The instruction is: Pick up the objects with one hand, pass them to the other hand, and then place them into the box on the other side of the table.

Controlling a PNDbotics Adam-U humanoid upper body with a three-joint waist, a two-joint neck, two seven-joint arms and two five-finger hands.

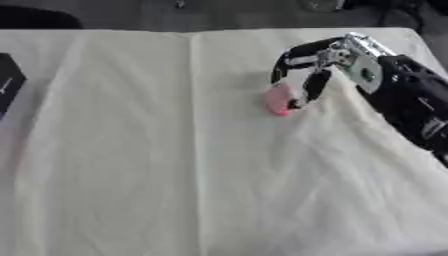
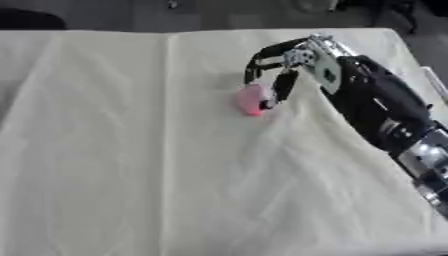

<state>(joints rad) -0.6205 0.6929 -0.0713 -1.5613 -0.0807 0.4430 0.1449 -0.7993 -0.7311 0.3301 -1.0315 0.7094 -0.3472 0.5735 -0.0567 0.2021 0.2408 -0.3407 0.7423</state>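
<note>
A small pink object sits on the white cloth right of the table's middle. My right hand reaches in from the right and arches over it. The fingers curl down at the object's far side and the thumb touches its right edge, so the object sits between them. It still looks to be resting on the cloth. My left hand shows in neither view. A dark box lies at the table's left edge, only partly in view.
The white cloth covers the whole table, with a crease down the middle and folds near my right forearm. Beyond the far edge lies dark floor with unclear dark shapes.
</note>
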